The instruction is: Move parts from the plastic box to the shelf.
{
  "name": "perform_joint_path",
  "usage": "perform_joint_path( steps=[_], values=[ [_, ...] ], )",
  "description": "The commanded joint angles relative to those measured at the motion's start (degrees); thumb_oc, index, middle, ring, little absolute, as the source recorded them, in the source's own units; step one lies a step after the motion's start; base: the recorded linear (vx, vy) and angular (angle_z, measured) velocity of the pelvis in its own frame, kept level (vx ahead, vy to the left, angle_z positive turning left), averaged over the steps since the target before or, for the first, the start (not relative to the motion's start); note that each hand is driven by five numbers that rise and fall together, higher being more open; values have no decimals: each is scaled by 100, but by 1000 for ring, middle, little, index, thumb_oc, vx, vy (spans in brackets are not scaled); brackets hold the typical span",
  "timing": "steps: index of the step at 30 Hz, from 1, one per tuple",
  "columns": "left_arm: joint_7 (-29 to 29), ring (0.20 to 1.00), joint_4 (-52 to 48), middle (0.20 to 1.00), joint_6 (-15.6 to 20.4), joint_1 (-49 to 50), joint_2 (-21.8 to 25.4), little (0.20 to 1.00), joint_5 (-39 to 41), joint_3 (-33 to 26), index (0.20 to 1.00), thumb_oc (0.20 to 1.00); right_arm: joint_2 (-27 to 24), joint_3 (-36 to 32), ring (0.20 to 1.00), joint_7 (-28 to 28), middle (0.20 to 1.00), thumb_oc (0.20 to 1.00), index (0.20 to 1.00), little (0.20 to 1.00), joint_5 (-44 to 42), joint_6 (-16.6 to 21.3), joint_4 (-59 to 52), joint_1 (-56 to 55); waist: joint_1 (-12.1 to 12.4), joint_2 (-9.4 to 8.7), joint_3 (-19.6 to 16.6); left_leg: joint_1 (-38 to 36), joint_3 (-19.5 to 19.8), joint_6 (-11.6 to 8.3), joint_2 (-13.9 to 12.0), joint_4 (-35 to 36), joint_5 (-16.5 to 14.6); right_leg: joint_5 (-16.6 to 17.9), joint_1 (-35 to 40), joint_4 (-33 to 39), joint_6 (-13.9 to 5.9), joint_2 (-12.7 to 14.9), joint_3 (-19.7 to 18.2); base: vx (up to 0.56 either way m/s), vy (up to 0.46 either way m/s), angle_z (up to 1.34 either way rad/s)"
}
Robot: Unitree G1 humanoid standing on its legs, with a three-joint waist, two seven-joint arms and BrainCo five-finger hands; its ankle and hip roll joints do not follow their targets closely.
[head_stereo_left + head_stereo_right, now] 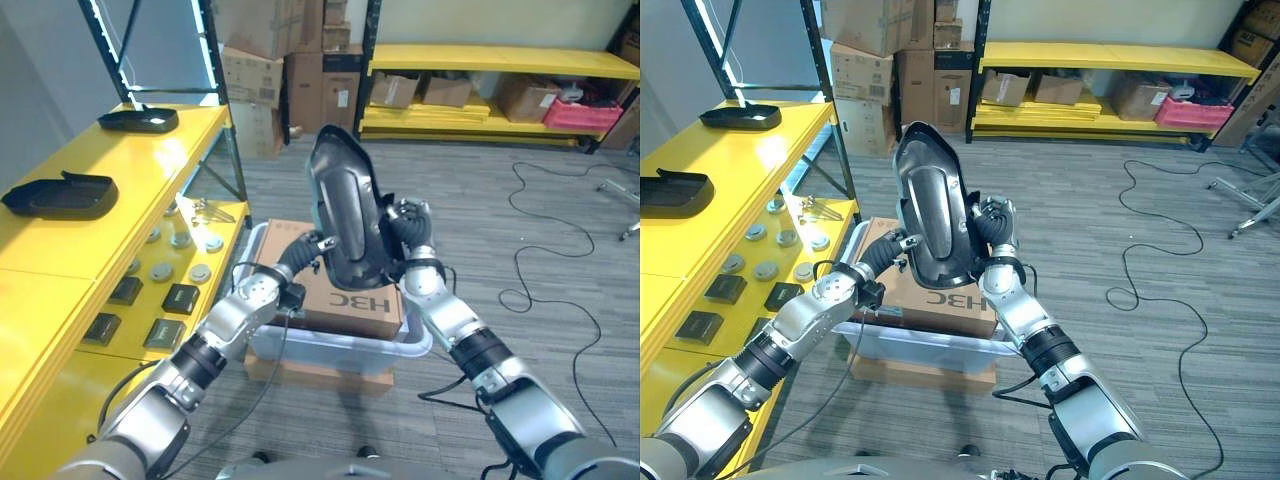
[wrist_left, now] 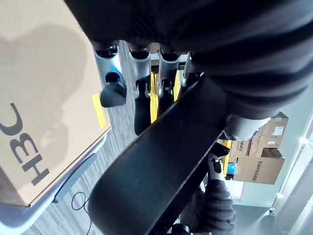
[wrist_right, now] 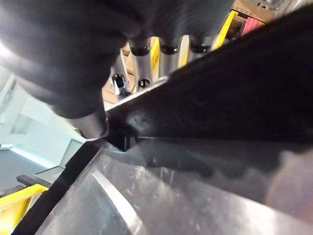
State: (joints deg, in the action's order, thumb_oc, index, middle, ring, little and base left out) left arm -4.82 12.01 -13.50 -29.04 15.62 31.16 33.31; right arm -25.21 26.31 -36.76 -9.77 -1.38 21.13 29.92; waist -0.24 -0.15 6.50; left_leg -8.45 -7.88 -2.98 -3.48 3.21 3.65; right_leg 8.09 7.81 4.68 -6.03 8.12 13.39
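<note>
Right now both hands hold a big black part [image 1: 345, 215] up in the middle of the frame, above the plastic box [image 1: 330, 345]. The left hand [image 1: 312, 250] grips its lower edge and the right hand [image 1: 408, 225] grips its other side. The yellow shelf [image 1: 110, 215] is at the left.

silver-grey arms, dark ribbed wrist covers, dark-tipped fingers [image 2: 113, 93]
</note>
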Motion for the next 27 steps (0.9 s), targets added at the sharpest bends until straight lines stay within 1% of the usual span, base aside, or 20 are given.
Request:
perform_joint_path(
  steps=[1,2,7,8,11,15,18,21,27],
  values=[
    [-16,200,251,200,629,-569,-590,200,-10,332,200,200,295,-178,507,81,507,507,507,507,-230,496,-211,533,188,5,-241,97,-47,193,64,-243,-457,-503,-42,-218,-360,40,68,0,0,0],
    [-75,200,243,200,659,-575,-595,200,-20,306,200,200,319,-166,1000,70,1000,1000,1000,1000,-262,478,-235,540,199,6,-238,96,-40,191,62,-242,-453,-505,-39,-222,-357,39,72,0,0,0],
    [-198,200,203,200,726,-605,-537,200,16,200,200,200,366,-155,1000,22,1000,1000,1000,1000,-500,451,-291,635,248,8,-220,86,17,183,67,-256,-448,-516,-13,-244,-347,41,104,0,0,0],
    [-291,200,156,200,774,-594,-512,200,51,126,200,200,387,-184,1000,59,1000,1000,1000,1000,-667,369,-371,643,273,10,-219,86,43,182,70,-254,-446,-519,-5,-247,-340,42,118,0,0,0],
    [-399,200,7,200,761,-578,-445,200,135,-46,200,200,421,-245,1000,52,1000,1000,1000,1000,-926,313,-436,620,317,15,-223,93,81,183,77,-249,-446,-523,2,-245,-335,47,143,0,0,0],
    [-665,200,-138,200,750,-567,-380,200,33,-264,200,200,465,-341,1000,143,1000,1000,1000,1000,-1180,337,-470,554,359,19,-215,89,107,189,78,-237,-440,-528,26,-234,-328,55,186,0,0,0],
    [-787,200,-90,200,849,-566,-333,200,-4,-393,200,200,498,-402,1000,284,1000,1000,1000,1000,-1428,422,-440,515,372,20,-216,83,129,186,77,-223,-423,-533,33,-241,-326,54,204,0,0,0],
    [-958,200,-106,200,869,-586,-307,200,18,-501,200,200,543,-467,1000,334,1000,1000,1000,1000,-1494,488,-468,476,383,18,-208,90,142,188,79,-218,-411,-535,36,-242,-322,56,220,-23,1,5],
    [-1233,200,-133,200,1074,-570,-173,200,-52,-771,200,200,504,-611,1000,259,1000,1000,1000,1000,-1393,523,-588,341,386,10,-215,94,155,182,83,-213,-404,-548,53,-234,-322,60,233,-14,0,4]
  ],
)
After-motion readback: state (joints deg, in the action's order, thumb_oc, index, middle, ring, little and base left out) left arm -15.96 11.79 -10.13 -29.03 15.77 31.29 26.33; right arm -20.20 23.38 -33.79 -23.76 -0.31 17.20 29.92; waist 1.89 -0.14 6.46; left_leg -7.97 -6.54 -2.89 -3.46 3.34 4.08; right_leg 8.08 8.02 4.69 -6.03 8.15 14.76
